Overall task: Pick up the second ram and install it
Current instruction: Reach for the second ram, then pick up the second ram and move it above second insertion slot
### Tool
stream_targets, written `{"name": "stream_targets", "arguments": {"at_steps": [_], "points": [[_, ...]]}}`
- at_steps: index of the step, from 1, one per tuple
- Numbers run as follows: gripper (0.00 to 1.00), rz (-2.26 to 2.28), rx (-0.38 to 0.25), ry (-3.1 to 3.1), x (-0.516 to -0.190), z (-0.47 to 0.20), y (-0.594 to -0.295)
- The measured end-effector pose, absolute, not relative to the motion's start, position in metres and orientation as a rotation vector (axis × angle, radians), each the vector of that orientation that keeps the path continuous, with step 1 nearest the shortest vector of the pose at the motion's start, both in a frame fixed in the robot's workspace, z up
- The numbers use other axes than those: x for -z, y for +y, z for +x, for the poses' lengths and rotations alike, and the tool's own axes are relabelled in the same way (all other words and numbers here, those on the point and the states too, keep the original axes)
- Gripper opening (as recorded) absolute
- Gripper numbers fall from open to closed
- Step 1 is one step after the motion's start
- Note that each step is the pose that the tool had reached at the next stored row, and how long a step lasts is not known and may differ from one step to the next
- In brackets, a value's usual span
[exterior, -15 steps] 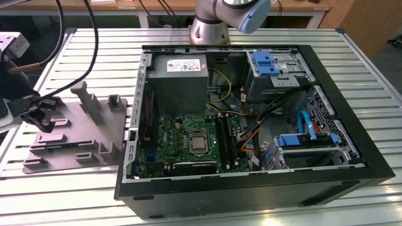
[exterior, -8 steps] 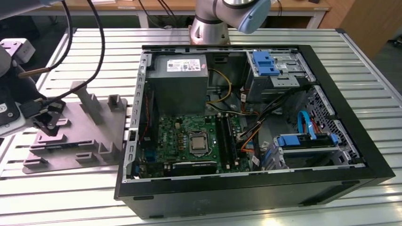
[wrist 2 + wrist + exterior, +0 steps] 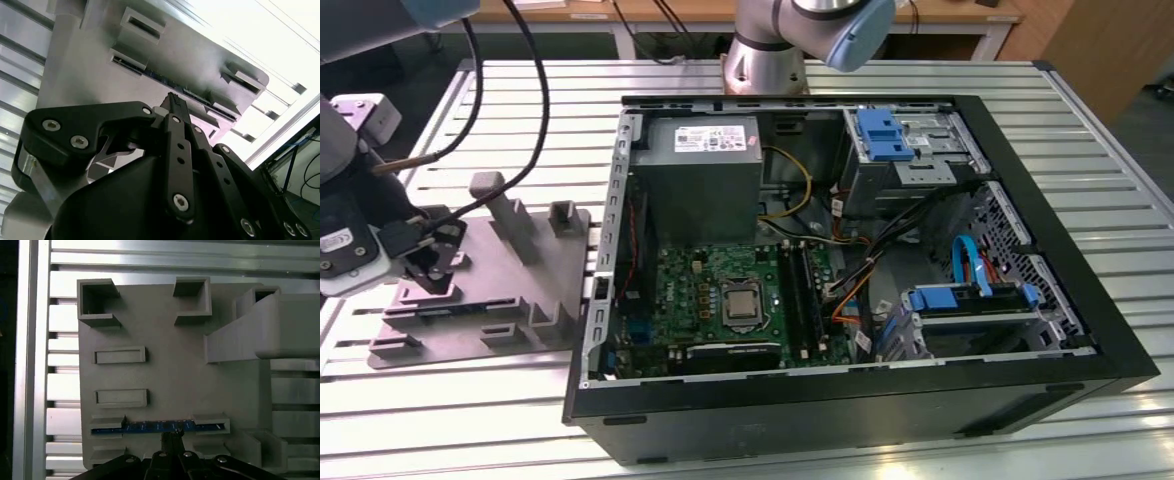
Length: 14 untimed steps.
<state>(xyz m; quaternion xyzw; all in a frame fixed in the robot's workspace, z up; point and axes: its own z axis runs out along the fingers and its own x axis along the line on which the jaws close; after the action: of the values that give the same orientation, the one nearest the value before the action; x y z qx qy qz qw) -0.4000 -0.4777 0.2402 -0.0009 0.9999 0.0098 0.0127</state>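
1. The end effector point(image 3: 172, 441) is just above the second ram point(image 3: 150, 428). The ram stands on edge in a holder of the grey fixture plate point(image 3: 165, 370), on the bench point(image 3: 854, 80) at the exterior view's left. Whether the ram is clamped cannot be told.
2. If it is held shallowly or off-centre, the thin stick could be tilted or jammed in its holder, or the plate dragged along.
3. The loose cables point(image 3: 854, 268) beside the memory slots point(image 3: 803, 290) could be snagged.
4. A motherboard point(image 3: 700, 300) and a power supply point(image 3: 700, 160) are held in the open computer case point(image 3: 787, 100). Whether the slots are filled cannot be judged.
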Motion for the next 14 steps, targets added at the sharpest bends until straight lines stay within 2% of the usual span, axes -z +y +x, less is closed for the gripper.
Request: {"name": "stream_targets", "arguments": {"at_steps": [14], "points": [[0.11, -0.003, -0.030, 3.116, -0.2289, -0.4013, -0.4777]]}}
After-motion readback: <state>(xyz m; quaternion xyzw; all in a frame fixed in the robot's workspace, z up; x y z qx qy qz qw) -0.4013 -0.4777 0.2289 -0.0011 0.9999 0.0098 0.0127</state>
